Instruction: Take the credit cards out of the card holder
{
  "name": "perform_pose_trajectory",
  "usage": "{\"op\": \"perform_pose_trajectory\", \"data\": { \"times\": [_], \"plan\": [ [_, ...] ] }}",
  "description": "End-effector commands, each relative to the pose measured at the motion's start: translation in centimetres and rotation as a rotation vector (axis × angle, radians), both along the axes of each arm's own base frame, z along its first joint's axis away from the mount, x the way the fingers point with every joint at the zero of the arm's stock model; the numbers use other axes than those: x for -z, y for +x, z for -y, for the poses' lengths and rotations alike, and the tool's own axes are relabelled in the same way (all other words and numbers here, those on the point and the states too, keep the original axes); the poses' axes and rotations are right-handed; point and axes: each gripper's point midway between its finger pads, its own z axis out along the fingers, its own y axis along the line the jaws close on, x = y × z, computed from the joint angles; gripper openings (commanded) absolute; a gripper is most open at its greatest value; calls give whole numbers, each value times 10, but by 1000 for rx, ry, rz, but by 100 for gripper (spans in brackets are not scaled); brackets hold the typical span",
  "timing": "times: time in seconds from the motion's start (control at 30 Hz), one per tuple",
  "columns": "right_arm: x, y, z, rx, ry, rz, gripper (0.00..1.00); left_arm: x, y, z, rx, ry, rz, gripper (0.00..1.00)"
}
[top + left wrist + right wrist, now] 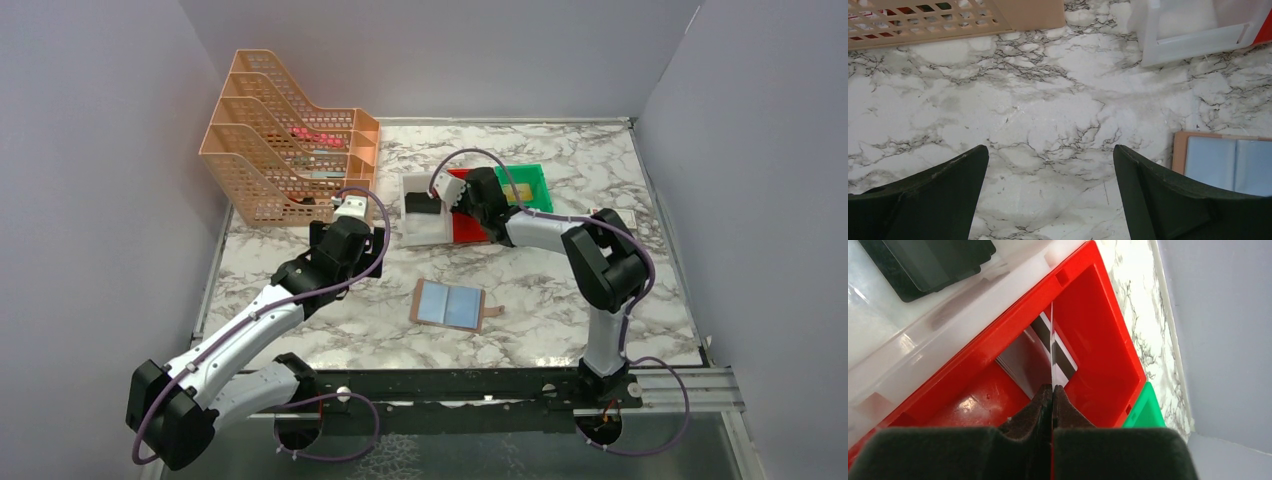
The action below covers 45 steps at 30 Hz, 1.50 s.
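My right tool (1052, 390) is clenched on a card (1052, 342), edge-on, its long axis pointing into the red bin (1108, 365) below. The card holder (449, 303) lies open on the bench (560, 290), right of my released left tool (1050, 170).

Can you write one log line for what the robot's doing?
right jaws: shut on credit card over red bin | left jaws: open | card holder: spread open

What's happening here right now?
The right gripper is shut on a thin plastic card, held edge-on over the red plastic bin. The tan folding card holder lies open on the marble table, pale blue panels up. The left gripper hangs open over bare marble near it. A flat black object lies in the white bin.
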Motion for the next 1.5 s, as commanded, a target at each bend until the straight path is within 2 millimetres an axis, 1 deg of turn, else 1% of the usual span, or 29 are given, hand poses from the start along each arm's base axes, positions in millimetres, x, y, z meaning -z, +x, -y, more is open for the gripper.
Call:
{"op": "perform_pose_trajectory", "data": {
  "times": [0.0,0.27,0.37,0.47,0.63,0.67,0.7,0.77,0.87,0.93,1.0,1.1,1.17,1.2,1.3,1.37,1.47],
  "plan": [
    [6,8,6,-6,-77,9,6,-1,1,3,21,-10,-6,99],
    [22,1,3,-44,-86,-40,10,1,1,3,23,-12,-17,99],
    [20,0,-1,-53,-42,-42,12,3,1,3,24,-11,-23,99],
    [16,-1,-5,-59,-6,-43,18,3,1,4,26,-12,-26,99],
    [13,0,-2,-55,-7,-34,19,3,1,3,25,-13,-25,99],
    [12,1,-1,-55,-6,-35,29,2,1,3,23,-14,-24,99],
    [13,1,0,-53,-8,-38,34,2,1,3,23,-13,-24,99],
    [10,1,2,-46,-5,-34,35,3,1,3,26,-14,-27,99],
    [2,0,1,-41,21,-22,35,3,1,4,28,-15,-29,99],
    [-9,-1,0,-36,54,-12,35,4,1,4,29,-16,-32,99],
    [-23,-2,0,-11,102,5,35,5,1,5,33,-16,-35,99],
    [-54,-7,3,53,226,42,36,5,1,5,34,-15,-37,99],
    [-74,-18,4,101,348,45,36,5,1,5,34,-15,-37,99],
    [-81,-26,6,125,410,33,36,5,1,5,36,-16,-37,99],
    [-90,-60,10,244,672,-70,38,5,0,8,51,-21,-44,99],
    [-83,-89,15,377,833,-198,44,6,0,10,61,-31,-49,99],
    [-61,-140,9,497,996,-453,45,7,-1,18,87,-58,-64,99]
  ]
}}
